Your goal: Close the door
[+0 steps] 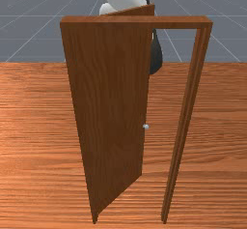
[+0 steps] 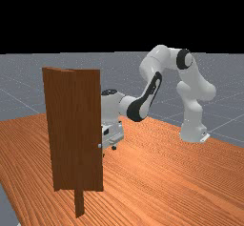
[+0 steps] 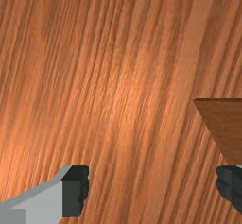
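One dark brown, flat, rectangular wooden door (image 1: 111, 107) here, and yeah, it's open. It stands upright in a slim brown wooden frame (image 1: 188, 100) on the orange-brown wooden table (image 1: 38, 141). In the front view it meets the post on the front view's left, and its free edge is swung back toward the table edge on the arm's side, so there's a decent gap before the other post. A tiny round, silvery knob (image 1: 146, 126) sits right at that free edge.

From the far view, the door and frame are near the table edge on the far view's left, while the white and grey arm (image 2: 159, 60) has its base (image 2: 192, 129) well apart from them, over toward the edge behind, on the far view's right. The arm bends down and reaches across, and the white gripper with dark fingertips (image 2: 108, 151) is low, partly hidden behind the door's free edge. Can't tell if it's touching.

Wrist view: the two fingers (image 3: 75, 190) are spread wide, nothing pinched, just table grain behind the space between them. A flat brown wooden corner (image 3: 224, 124) pokes in near one finger; can't tell if they're in contact.
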You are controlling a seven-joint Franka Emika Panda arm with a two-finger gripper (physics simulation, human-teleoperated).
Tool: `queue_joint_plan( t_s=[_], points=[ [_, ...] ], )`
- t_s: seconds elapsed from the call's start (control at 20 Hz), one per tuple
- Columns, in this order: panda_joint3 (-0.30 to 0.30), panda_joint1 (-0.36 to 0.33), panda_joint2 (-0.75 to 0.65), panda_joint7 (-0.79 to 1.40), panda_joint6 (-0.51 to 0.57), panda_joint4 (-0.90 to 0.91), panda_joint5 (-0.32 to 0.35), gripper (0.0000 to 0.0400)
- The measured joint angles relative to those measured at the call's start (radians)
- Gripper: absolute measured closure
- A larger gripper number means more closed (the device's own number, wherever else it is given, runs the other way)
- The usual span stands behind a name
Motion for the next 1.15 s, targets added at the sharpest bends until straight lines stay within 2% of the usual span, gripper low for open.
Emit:
queue_joint_plan(
  t_s=[0.1, 0.25, 0.3, 0.35, 0.45, 0.5, 0.55, 0.6, 0.65, 0.7, 0.75, 0.8, 0.85, 1.0, 1.1, 1.15],
  points=[
    [0.013, 0.015, 0.0, -0.018, 0.001, 0.002, -0.011, 0.0],
    [-0.006, 0.064, 0.004, 0.125, -0.008, 0.01, 0.001, 0.0],
    [0.0, 0.064, 0.004, 0.107, -0.007, 0.01, -0.003, 0.0],
    [0.001, 0.063, 0.008, 0.138, -0.012, 0.016, 0.019, 0.0],
    [0.005, 0.065, 0.008, 0.094, -0.01, 0.016, -0.005, 0.0],
    [-0.046, 0.116, 0.015, 0.21, -0.029, 0.028, -0.054, 0.0],
    [-0.022, 0.097, 0.012, 0.183, -0.019, 0.022, -0.021, 0.0],
    [-0.015, 0.091, -0.016, 0.176, 0.068, -0.036, -0.011, 0.0],
    [-0.017, 0.094, -0.031, 0.181, 0.095, -0.056, -0.015, 0.0],
    [0.039, 0.042, -0.015, 0.099, -0.026, 0.006, 0.073, 0.0],
    [0.042, 0.038, -0.024, 0.094, -0.037, 0.006, 0.079, 0.0],
    [0.029, 0.05, -0.012, 0.112, -0.048, 0.033, 0.058, 0.0],
    [-0.022, 0.097, 0.005, 0.264, -0.068, 0.063, 0.028, 0.0],
    [-0.03, 0.104, 0.064, 0.311, -0.114, 0.164, 0.038, 0.0],
    [-0.018, 0.097, 0.159, 0.196, -0.185, 0.331, 0.003, 0.0],
    [-0.017, 0.095, 0.233, 0.19, -0.245, 0.466, 0.006, 0.0]
  ],
)
